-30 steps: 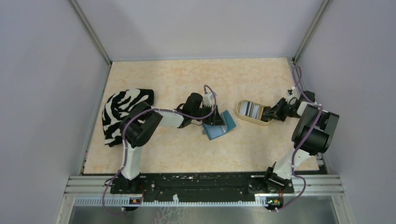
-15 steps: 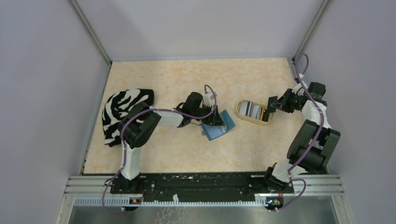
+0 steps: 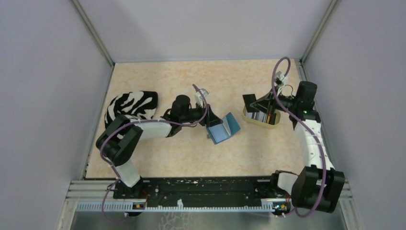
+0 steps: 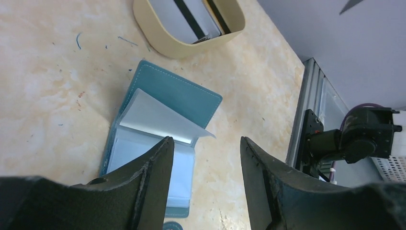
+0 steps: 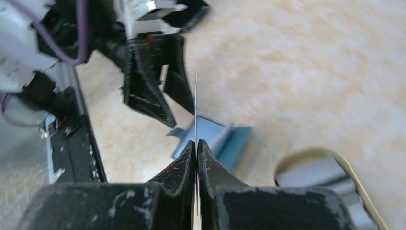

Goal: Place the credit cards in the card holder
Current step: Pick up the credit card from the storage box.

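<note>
The teal card holder [image 3: 223,129] lies open on the table, one clear inner leaf raised; in the left wrist view [image 4: 165,129] its lighter blue inside shows. My left gripper [image 3: 209,118] is open and empty just left of it, its fingertips [image 4: 163,148] low over the holder's near edge. My right gripper [image 3: 265,103] is shut on one credit card [image 3: 252,102] and holds it in the air above the beige tray [image 3: 261,125]. That card [image 5: 196,105] shows edge-on between the shut fingers. More cards [image 4: 184,14] lie in the tray.
A zebra-striped cloth [image 3: 129,110] lies at the left edge of the table. The beige oval tray [image 4: 158,36] stands just right of the card holder. Grey walls close in the table on three sides.
My right gripper has risen out of the tray with a card and swung up and left. My left arm has risen off the card holder.
</note>
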Motion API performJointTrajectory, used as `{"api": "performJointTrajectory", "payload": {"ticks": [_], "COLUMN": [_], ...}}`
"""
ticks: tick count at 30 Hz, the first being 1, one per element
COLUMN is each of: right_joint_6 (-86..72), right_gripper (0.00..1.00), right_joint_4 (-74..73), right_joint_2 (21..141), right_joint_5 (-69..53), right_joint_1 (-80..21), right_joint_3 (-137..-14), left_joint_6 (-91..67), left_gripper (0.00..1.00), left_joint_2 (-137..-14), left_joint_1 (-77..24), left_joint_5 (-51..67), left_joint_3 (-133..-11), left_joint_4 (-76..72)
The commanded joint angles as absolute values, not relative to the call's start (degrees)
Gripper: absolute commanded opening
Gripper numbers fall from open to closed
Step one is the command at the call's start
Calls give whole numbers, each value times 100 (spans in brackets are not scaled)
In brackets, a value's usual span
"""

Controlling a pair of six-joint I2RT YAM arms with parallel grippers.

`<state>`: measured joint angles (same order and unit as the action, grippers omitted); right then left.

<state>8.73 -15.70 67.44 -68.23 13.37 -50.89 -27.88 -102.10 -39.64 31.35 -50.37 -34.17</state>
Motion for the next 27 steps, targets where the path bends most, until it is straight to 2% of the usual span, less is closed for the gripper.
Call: {"api": "performJointTrajectory", "payload": {"ticks": [1, 5, 7, 9, 11, 13, 17, 21, 27], "right_joint_6": [1269, 1048, 508, 479, 319, 209, 55, -661, -714], "right_gripper": [0, 0, 0, 0, 0, 0, 0, 0, 0], "right_joint_4": [-356, -18, 937, 1118, 1340, 1531, 1684, 2327, 2400], "right_joint_2": [6239, 6363, 6451, 6402, 6353, 6291, 6286, 6336, 6425], "right_joint_5": [-7908, -7775, -7830, -7823, -7810, -7784, -7699, -7652, -7532], "right_joint_1": [548, -340, -635, -700, -791, -884, -1030, -1162, -1338], "right_joint_3": [-4933, -4727, -4355, -4148, -3979, -3827, -3770, -3557, -3516], "left_joint_6": [-2530, -2804, -3307, -3860, -4048, -3863, -3368, -3007, -2784], "left_gripper": [60, 63, 64, 73, 77, 80, 80, 75, 68], "left_joint_2": [-9490, -9079, -9091, -9227, -9396, -9425, -9544, -9648, -9711], "left_joint_1": [-3904, -3885, -3889, -3913, -4031, -4256, -4614, -4766, -4942], "left_joint_5": [3309, 4056, 4387, 4522, 4346, 3990, 3410, 2993, 2900], "left_joint_3": [-4296, -3202, -2745, -2349, -2017, -1934, -2068, -2336, -2774], "left_joint_4": [-4617, -6671, -7913, -9157, -10160, -10216, -10252, -10060, -9703]}}
